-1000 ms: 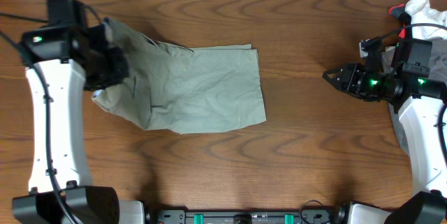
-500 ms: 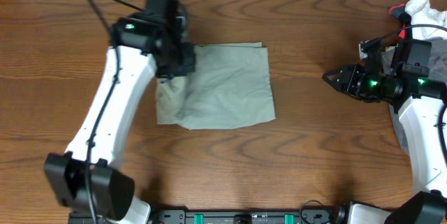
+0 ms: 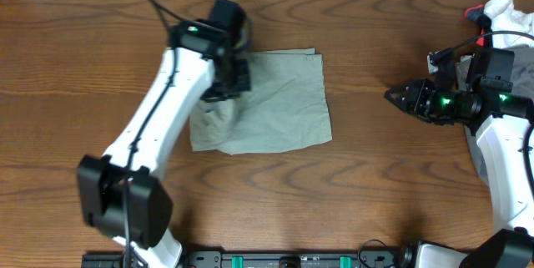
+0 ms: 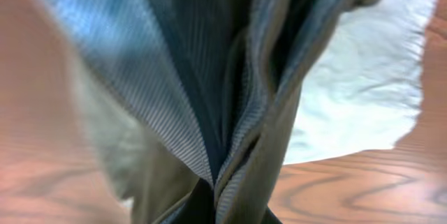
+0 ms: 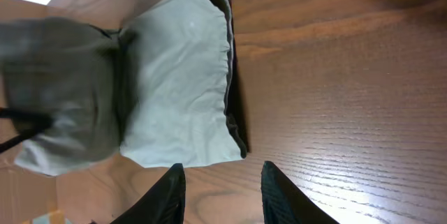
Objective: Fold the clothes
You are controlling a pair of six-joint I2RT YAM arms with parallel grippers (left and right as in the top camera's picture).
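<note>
The left claw (image 3: 227,84) is clamped on a raised fold of the shorts (image 3: 284,109), probably to carry that side over the rest; its own camera shows mostly blurred cloth. The shorts lie mid-worktop (image 3: 375,193). The right claw (image 3: 392,94) hovers well apart, jaws parted and empty, leaving room.

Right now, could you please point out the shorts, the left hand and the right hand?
shorts (image 3: 284,105), overhead view, flat middle of the cloth.
left hand (image 3: 224,91), overhead view, tips buried in bunched cloth.
right hand (image 3: 394,94), overhead view, between its open fingertips.
</note>
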